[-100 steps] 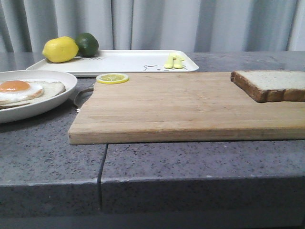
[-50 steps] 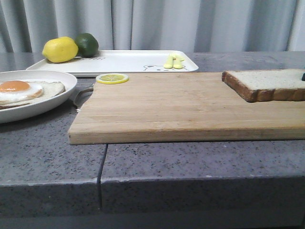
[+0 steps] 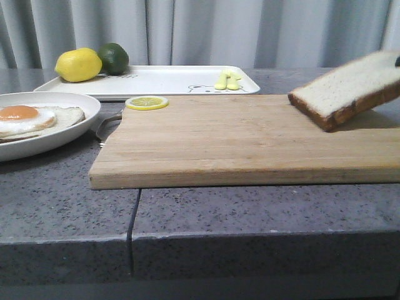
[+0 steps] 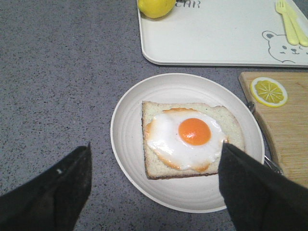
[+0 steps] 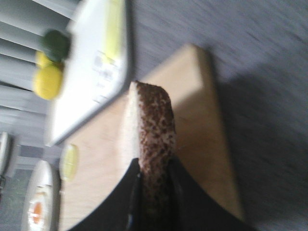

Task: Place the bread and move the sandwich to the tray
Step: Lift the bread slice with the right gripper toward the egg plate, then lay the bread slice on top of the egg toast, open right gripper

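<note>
The bread (image 3: 347, 87) is tilted, its right end lifted off the wooden cutting board (image 3: 237, 140) at the right edge of the front view. My right gripper (image 5: 153, 178) is shut on the bread (image 5: 151, 125), pinching its crust edge. The fried egg on a bread slice (image 4: 187, 139) lies open on the round white plate (image 4: 139, 166), also seen at the left of the front view (image 3: 31, 119). My left gripper (image 4: 154, 185) is open and empty above the plate's near side. The white tray (image 3: 162, 80) with the bear drawing lies at the back.
A lemon (image 3: 78, 64) and a lime (image 3: 113, 57) sit on the tray's left end, yellow cutlery (image 3: 227, 80) on its right. A lemon slice (image 3: 147, 102) lies on the board's back left corner. A seam (image 3: 134, 215) runs through the grey counter.
The bread slid a little left on the board, then its right end rose, so it now tilts upward. The plate and egg have not moved.
</note>
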